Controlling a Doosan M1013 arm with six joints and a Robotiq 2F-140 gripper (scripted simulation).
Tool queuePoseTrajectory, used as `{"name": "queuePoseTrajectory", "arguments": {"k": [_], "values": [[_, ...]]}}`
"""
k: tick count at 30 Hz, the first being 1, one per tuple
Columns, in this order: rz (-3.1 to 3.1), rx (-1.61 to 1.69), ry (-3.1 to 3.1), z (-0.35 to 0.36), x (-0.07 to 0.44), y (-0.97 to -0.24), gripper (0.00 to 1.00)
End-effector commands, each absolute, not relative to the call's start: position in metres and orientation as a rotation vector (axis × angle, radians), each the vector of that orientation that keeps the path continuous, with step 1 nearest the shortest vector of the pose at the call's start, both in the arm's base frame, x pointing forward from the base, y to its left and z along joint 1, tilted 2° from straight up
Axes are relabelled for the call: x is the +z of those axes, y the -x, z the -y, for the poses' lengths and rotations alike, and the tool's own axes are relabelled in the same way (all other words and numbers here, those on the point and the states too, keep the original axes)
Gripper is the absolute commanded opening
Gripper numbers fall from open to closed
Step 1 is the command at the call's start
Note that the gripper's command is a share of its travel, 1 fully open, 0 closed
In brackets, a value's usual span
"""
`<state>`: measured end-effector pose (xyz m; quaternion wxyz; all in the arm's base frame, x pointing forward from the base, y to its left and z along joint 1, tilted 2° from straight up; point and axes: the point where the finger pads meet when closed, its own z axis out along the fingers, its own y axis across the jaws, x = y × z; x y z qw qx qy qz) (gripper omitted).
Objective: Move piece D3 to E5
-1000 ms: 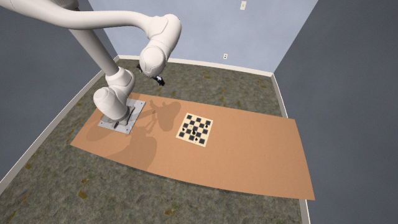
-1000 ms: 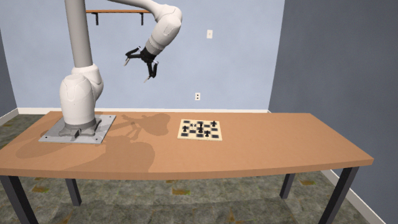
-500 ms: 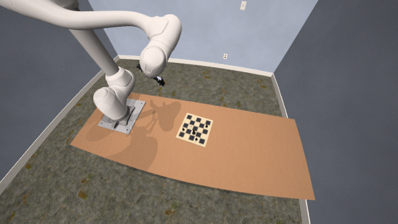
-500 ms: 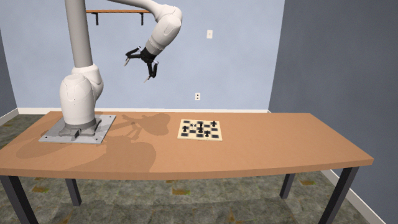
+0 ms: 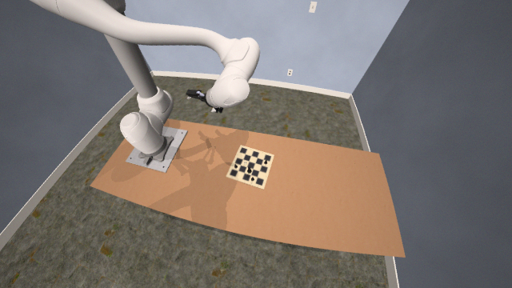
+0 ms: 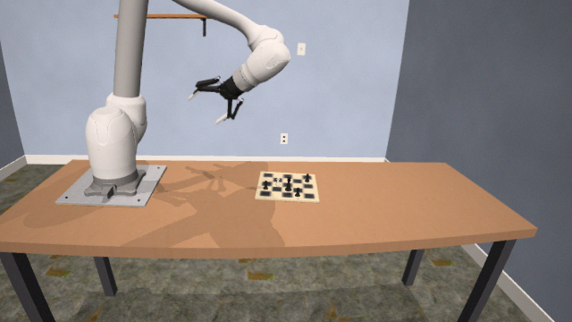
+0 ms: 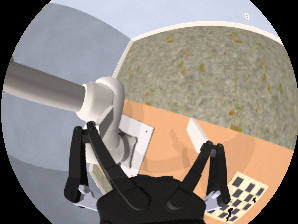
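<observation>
Gripper (image 6: 214,105) high above the table (image 6: 380,215), well up and left of the chessboard (image 6: 287,197), jaws spread fully apart, nothing between them. Fingertips (image 6: 193,96) aimed left and down, away from the board. Arm (image 6: 130,54) bolted to grey base plate (image 6: 67,199) at table's left end; its shadow falling across the wood between base and board. Board flat near table centre, toward the far edge, carrying several black pieces (image 6: 289,183) and what looks like a small pale piece (image 6: 278,182). All upright as far as visible. Edge letters too small to read, so cannot tell which piece sits on D3. In wrist view, board (image 7: 242,192) low right, beyond the right finger (image 7: 214,165).
</observation>
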<state>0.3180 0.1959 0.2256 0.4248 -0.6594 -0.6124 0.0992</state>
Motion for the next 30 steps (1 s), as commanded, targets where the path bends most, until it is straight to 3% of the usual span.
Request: {"name": "queuePoseTrajectory", "arguments": {"k": [1,30], "values": [[1.642,0.348,1.401,-0.191,0.212,-0.349,1.00],[1.866,0.763,-0.063,-0.161,0.130,-0.527,1.00]]}}
